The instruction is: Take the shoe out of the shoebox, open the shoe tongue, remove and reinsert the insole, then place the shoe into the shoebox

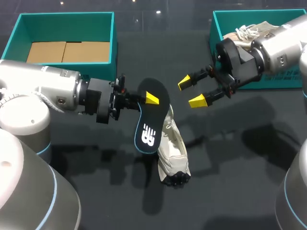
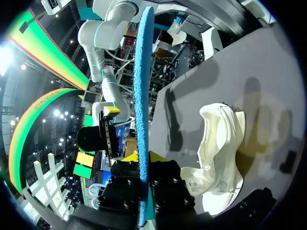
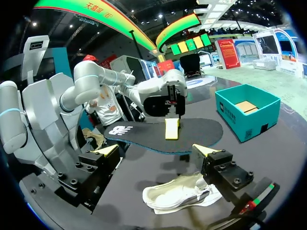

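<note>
The cream-white shoe point(image 1: 173, 153) stands upright on the dark tabletop point(image 1: 230, 182), its mouth gaping open. Raised just above it is the black insole point(image 1: 147, 129), blue-edged with a white logo, pinched near its far end by the left gripper point(image 1: 149, 99). The right gripper point(image 1: 192, 91) hangs beside the insole, fingers spread, holding nothing. Farther back stand a teal shoebox point(image 1: 67, 19) lined with cardboard and a second shoebox point(image 1: 259, 85) holding another pale shoe point(image 1: 249, 32).
</note>
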Controlling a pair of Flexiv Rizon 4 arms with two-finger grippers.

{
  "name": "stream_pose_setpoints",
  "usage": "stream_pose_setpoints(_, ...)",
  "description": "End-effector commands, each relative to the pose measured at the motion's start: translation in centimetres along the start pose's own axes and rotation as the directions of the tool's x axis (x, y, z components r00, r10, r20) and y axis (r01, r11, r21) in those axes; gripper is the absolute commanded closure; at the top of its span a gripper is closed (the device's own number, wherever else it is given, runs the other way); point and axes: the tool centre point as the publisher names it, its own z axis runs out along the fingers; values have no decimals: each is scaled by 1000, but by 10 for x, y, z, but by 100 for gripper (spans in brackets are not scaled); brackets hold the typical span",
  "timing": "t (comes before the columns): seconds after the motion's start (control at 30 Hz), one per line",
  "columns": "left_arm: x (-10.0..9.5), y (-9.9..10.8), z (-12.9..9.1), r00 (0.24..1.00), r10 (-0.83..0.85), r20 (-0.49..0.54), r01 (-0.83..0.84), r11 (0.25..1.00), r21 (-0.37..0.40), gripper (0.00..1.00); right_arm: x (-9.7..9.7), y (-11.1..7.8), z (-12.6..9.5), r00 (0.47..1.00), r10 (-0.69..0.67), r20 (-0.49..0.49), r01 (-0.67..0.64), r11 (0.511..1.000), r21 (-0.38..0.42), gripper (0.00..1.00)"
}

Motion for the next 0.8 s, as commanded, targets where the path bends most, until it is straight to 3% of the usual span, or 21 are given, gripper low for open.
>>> stream_pose_setpoints(0.03,0,-2,-3,1000,0,-2,0,1000,-2,100,8,6,-1,980,-184,79,170,973,156,0)
stream_pose_setpoints(0.13,0,-2,-3,1000,0,-2,0,1000,-2,100,8,6,-1,980,-184,79,170,973,156,0)
stream_pose_setpoints(0.23,-1,-20,11,997,-41,59,38,998,53,100,17,1,-5,953,-296,62,269,924,274,0)
stream_pose_setpoints(0.37,5,-36,26,990,-95,106,90,995,45,100,30,-14,-16,907,-419,50,375,856,356,0)
stream_pose_setpoints(0.47,11,-51,33,976,-168,135,157,984,89,100,38,-28,-21,892,-449,49,392,824,409,0)
stream_pose_setpoints(0.5,11,-57,34,975,-181,127,171,982,85,100,40,-35,-22,894,-445,48,392,832,393,0)
stream_pose_setpoints(0.8,11,-57,34,975,-181,127,171,982,85,100,40,-35,-22,894,-445,48,392,832,393,0)
